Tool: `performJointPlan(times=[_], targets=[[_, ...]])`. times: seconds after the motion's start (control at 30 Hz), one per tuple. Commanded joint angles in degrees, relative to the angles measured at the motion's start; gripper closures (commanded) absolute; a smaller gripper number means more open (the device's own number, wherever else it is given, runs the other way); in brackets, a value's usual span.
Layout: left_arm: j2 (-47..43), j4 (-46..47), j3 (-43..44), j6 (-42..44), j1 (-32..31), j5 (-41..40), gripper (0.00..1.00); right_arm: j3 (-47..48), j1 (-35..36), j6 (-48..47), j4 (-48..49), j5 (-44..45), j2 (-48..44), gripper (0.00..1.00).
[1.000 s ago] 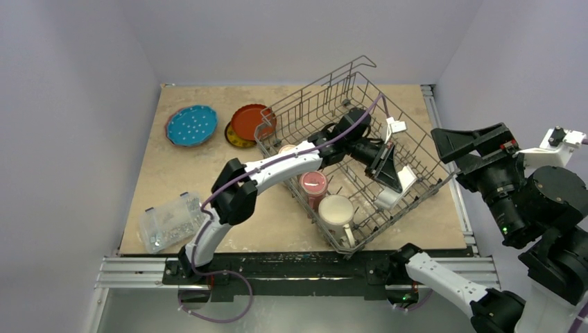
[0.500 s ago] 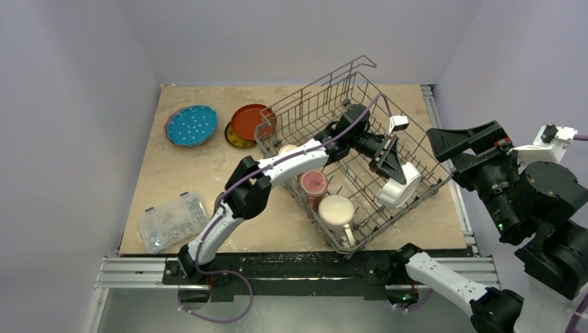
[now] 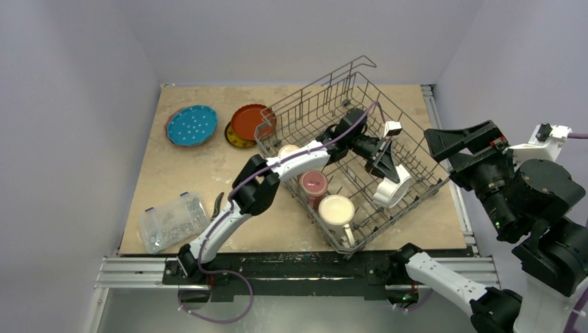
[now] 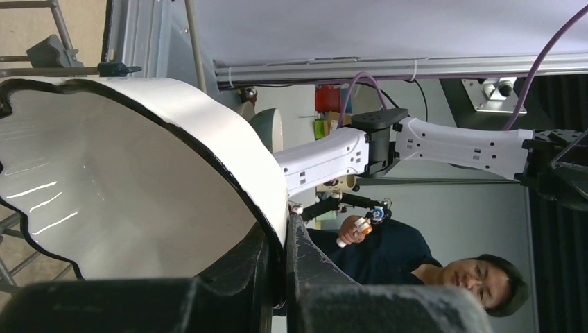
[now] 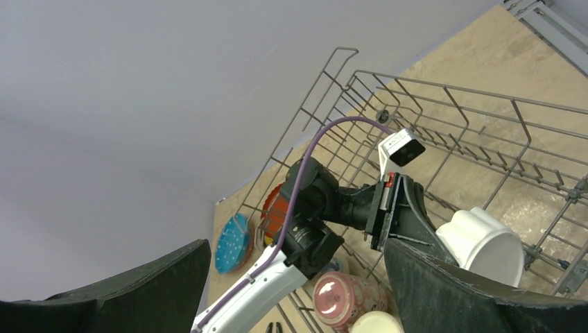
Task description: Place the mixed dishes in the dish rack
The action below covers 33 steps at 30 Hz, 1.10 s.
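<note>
Dish rack (image 3: 305, 104) holds mugs (image 3: 336, 210) as our left hand (image 4: 281, 239) grips the white bowl (image 4: 139, 194), right hand (image 5: 298, 284) gapes empty, plates (image 3: 191, 125) wait outside.

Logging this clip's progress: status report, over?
Left gripper shut on white fluted bowl rim, inside grey wire dish rack. Right gripper open, empty, beyond rack's right side. Maroon mug, cream mug racked beside the bowl, not blocking.
</note>
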Motion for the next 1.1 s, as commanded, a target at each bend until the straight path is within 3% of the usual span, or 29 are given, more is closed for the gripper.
performJointPlan(times=[0.0,0.5,0.8,0.9,1.07], targets=[[0.15,3.60,5.52,-0.73,0.93,2.43,1.00,-0.36,0.16,-0.76,0.61,-0.39,1.06,0.02],[3.05,-5.04,8.21,5.86,1.00,2.03,1.00,-0.45,0.18,-1.59,1.29,-1.31,2.27,0.02],[0.52,-21.03,8.01,18.58,1.26,-2.54,0.68,-1.11,0.13,-1.21,1.41,-1.97,1.92,0.02],[-0.59,-24.39,7.87,21.82,1.61,-4.25,0.62,-1.41,0.15,-0.87,1.41,-2.06,1.56,0.02],[-2.93,-29.22,7.20,26.53,1.79,-8.08,0.62,-1.75,0.12,-0.60,1.41,-2.45,1.28,0.02]])
